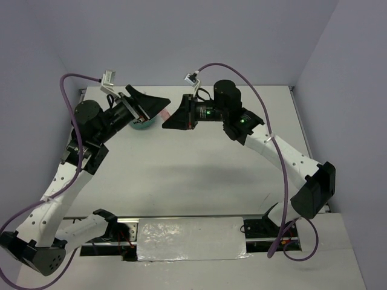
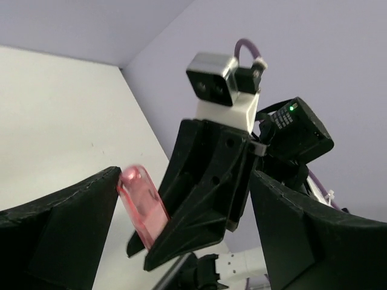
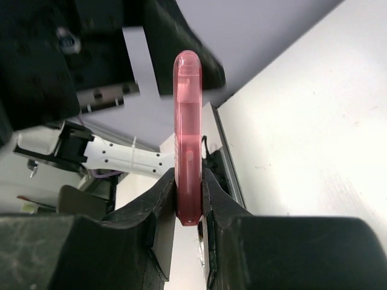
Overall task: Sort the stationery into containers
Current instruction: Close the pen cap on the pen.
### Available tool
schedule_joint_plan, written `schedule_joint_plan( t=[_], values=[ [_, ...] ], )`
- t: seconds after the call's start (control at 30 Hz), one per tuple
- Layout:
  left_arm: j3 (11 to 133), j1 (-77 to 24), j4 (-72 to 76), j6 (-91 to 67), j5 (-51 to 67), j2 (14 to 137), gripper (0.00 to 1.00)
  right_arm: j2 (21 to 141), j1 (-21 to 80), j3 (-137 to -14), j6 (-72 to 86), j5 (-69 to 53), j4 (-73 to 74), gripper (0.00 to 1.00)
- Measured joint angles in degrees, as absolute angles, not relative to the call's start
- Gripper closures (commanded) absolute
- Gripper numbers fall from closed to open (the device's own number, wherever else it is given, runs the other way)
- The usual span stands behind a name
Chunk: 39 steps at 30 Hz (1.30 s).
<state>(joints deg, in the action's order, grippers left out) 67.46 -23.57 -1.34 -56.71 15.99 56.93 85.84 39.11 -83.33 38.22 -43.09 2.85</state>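
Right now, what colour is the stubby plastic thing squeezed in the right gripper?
Pink and see-through: the stubby plastic marker shows best in the right wrist view.

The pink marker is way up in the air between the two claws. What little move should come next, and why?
Probably the left claw should close gently on the pink marker. The right claw pinches its lower end, and its free end seems to poke between the left claw's open fingers, like a handover. The teal organiser peeks out beneath the left claw.

a white tabletop (image 1: 199,175) sits in a corner of plain lavender walls (image 1: 199,36), evenly lit.
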Motion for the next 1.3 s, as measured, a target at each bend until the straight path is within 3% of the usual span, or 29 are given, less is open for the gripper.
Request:
schedule_joint_plan(
  t=[0.2, 0.3, 0.37, 0.43, 0.53, 0.57, 0.67, 0.7, 0.77, 0.87, 0.9, 1.1, 1.3],
  values=[
    [66.1, -19.1, 8.1, -55.6, 29.4, 59.2, 0.02, 82.8, 38.6, -80.0, 37.0, -43.3, 2.1, 1.00],
    [64.0, -18.2, 13.4, -56.1, 35.6, 60.0, 0.12, 81.3, 38.3, -78.3, 37.3, -45.6, 0.5, 1.00],
    [63.3, -18.0, 15.5, -55.8, 39.0, 60.4, 0.30, 80.7, 38.2, -78.0, 37.4, -47.4, -0.5, 1.00],
    [63.2, -17.9, 16.5, -55.7, 40.6, 60.8, 0.32, 80.2, 38.2, -77.9, 37.3, -48.7, -0.9, 1.00],
    [63.2, -17.8, 16.8, -55.4, 42.6, 60.9, 0.48, 79.7, 38.2, -77.9, 37.0, -50.4, -1.0, 1.00],
    [63.2, -17.8, 17.0, -55.3, 43.1, 60.9, 0.62, 79.6, 38.2, -77.9, 36.9, -50.7, -1.0, 1.00],
    [63.2, -17.8, 16.9, -54.8, 44.0, 61.0, 0.80, 79.6, 38.1, -77.7, 36.5, -51.7, -1.7, 1.00],
    [63.3, -17.8, 16.9, -55.4, 44.3, 61.1, 0.97, 79.5, 38.1, -77.5, 36.1, -51.6, -2.1, 1.00],
    [63.4, -17.8, 17.0, -55.8, 44.8, 61.1, 1.00, 79.5, 38.0, -77.1, 35.6, -52.3, -2.5, 0.98],
    [63.7, -17.8, 16.1, -55.5, 45.4, 61.4, 1.00, 79.5, 38.0, -76.8, 35.8, -52.6, -3.0, 0.46],
    [64.1, -17.8, 15.0, -54.2, 45.4, 61.6, 1.00, 79.5, 37.8, -76.8, 36.2, -52.3, -2.9, 0.01],
    [72.9, -17.2, -2.8, -40.9, 37.8, 64.5, 1.00, 77.7, 31.5, -72.4, 34.5, -46.4, 0.4, 0.00],
    [87.0, -13.8, -19.6, -29.1, 11.9, 72.1, 1.00, 71.3, 19.4, -60.0, 32.7, -31.2, 12.5, 0.00]
  ],
)
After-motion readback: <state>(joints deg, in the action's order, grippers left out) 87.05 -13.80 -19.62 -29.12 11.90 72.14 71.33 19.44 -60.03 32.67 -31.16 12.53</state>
